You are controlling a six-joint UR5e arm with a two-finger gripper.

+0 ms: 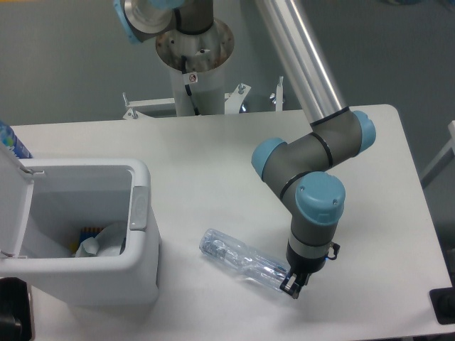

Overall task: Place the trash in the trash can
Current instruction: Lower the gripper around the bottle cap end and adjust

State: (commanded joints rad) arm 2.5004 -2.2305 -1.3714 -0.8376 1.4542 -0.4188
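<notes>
A crushed clear plastic bottle (240, 260) lies slanted on the white table, right of the trash can. My gripper (291, 288) points down at the bottle's right end and is shut on it. Little of the dark fingers shows below the wrist. The trash can (139, 207) is a white bin at the left with its lid swung open. Inside it, low against the right wall, rests a crumpled white paper tissue (105, 240).
The arm's base column (193, 71) stands at the back of the table. A blue-topped object (10, 141) peeks out behind the bin's lid. Something dark (444, 305) sits at the table's front right corner.
</notes>
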